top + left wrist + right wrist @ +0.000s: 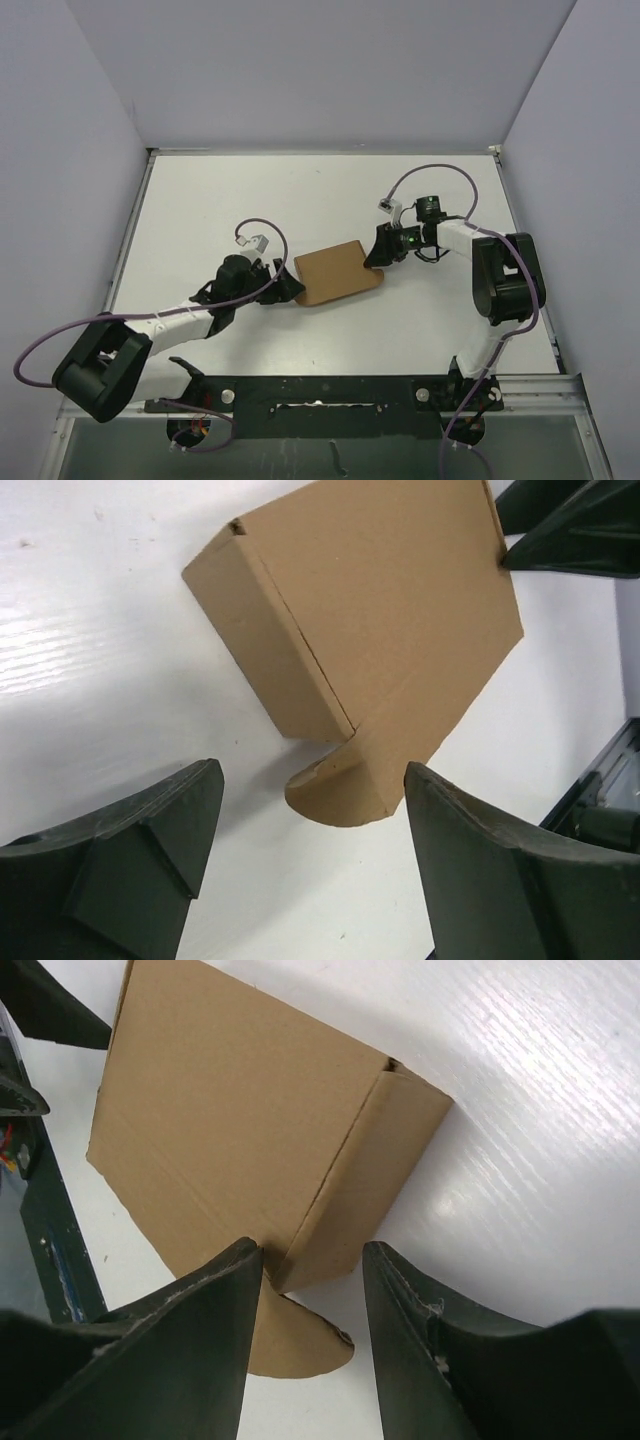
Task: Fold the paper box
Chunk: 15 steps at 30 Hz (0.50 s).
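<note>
From above, we see the box (338, 272) lying low and closed near the middle of the white tabletop (250, 190), set at a slant, with the left end effector (285, 290) just beside its near-left end and the right end effector (378, 252) just beside its far-right end. We judge the main folding done and the step in hand to be finishing the ends. In the left wrist view the left end effector (312, 790) has its jaws well apart and grips nothing. The box (380, 610) is plain brown card with its lid down over a shallow side wall, and a rounded left tab (335, 790) sticks out loose at the corner, clear of the tabletop (100, 630) between the jaws. The right end effector (560, 530) shows at the far corner. In the right wrist view the right end effector (310, 1255) also has its jaws apart, straddling the box's near corner without clamping it. Whether one jaw touches the card we cannot tell. The box (240, 1130) looks square and creased cleanly, and a rounded right tab (300, 1345) pokes out below it. The left end effector (50, 1010) sits beyond. Next, we think, each tab needs to be pushed flat or tucked in while the lid is kept down.
</note>
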### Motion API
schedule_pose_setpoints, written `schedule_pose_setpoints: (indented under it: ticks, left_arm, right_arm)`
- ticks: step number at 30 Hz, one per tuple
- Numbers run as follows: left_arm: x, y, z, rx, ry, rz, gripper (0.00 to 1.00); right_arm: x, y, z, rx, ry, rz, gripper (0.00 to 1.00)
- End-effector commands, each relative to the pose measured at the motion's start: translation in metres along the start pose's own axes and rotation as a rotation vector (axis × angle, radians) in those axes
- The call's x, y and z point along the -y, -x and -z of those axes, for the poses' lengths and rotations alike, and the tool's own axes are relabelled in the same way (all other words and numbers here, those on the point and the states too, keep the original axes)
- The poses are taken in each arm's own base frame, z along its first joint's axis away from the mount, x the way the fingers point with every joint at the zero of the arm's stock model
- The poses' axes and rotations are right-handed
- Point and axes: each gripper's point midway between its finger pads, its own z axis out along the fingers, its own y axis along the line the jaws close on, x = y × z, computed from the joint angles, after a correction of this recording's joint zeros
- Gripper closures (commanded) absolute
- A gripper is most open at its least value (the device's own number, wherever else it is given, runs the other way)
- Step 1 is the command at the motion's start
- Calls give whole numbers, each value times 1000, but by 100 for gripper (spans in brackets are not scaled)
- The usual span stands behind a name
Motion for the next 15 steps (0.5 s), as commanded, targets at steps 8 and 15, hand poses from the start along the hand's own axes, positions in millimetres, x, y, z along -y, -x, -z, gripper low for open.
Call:
schedule_pose_setpoints:
  ticks: [8,15]
  left_arm:
    - [21,34,-11,156,-155,194,17]
    - [21,33,-22,153,-163,307,10]
  right_arm:
    - [10,13,2,62,51,-132,75]
    - [18,8,2,71,71,-214,80]
